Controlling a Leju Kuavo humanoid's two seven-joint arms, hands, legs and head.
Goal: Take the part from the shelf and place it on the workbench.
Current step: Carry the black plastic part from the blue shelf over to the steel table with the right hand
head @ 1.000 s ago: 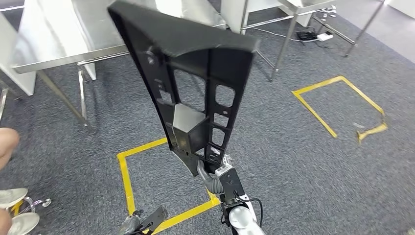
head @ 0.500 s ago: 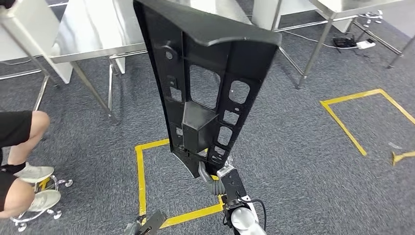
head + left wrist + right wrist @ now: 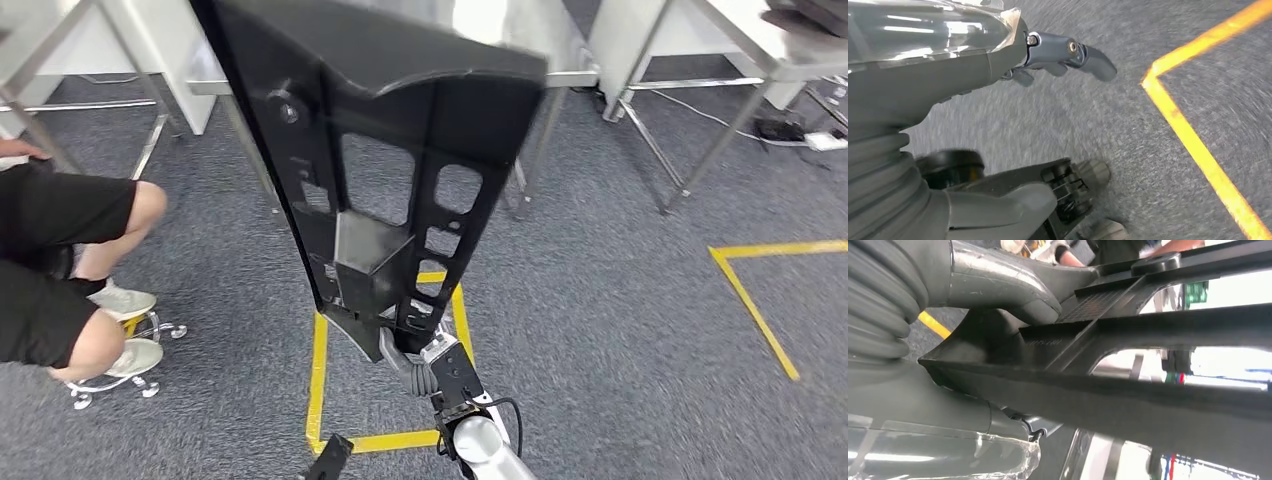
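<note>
Hanging low over grey carpet, left hand [image 3: 1058, 55] empty, fingers loose. Gripped at its narrow end by right hand [image 3: 415, 362], black part [image 3: 370, 160] upright. Ahead, steel workbench [image 3: 520, 40] now more centred after a turn: carrying phase, placement pending.

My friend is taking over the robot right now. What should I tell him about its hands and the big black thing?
Right hand grips the narrow bottom end of the black part, holding it upright over the grey carpet.
Left hand holds nothing and hangs low over the floor.
Done: the part is off the shelf.
Left: carry it to a steel workbench ahead and set it down. A person sits close by.
</note>
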